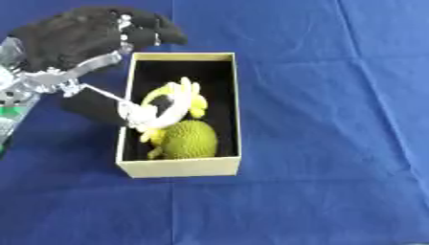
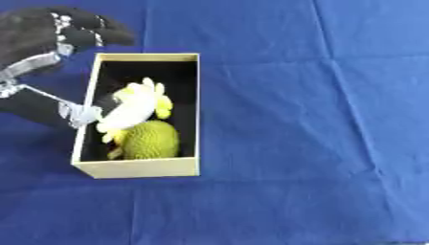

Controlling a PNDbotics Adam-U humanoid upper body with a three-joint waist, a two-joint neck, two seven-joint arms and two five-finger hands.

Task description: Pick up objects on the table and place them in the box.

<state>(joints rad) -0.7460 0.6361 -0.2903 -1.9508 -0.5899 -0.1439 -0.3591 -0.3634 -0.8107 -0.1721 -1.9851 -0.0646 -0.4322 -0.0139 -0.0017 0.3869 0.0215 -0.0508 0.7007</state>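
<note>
We are holding our left hand (image 1: 84,45) over the box's (image 1: 180,167) left wall, fingers spread wide and gripping nothing. The box is sitting left of the desk's (image 1: 335,95) centre. Inside it, a pale yellow toy (image 1: 172,103) is lying across a bumpy green fruit (image 1: 191,139). Our thumb is nearly touching the toy, so withdrawing carelessly could snag it or nudge the box.

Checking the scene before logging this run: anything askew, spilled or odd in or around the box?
Nothing spilled or damaged. The box sits upright on the blue cloth, with a bumpy green fruit and a yellow-white item piled inside at the near end. The left hand hangs over the box's left wall.
</note>
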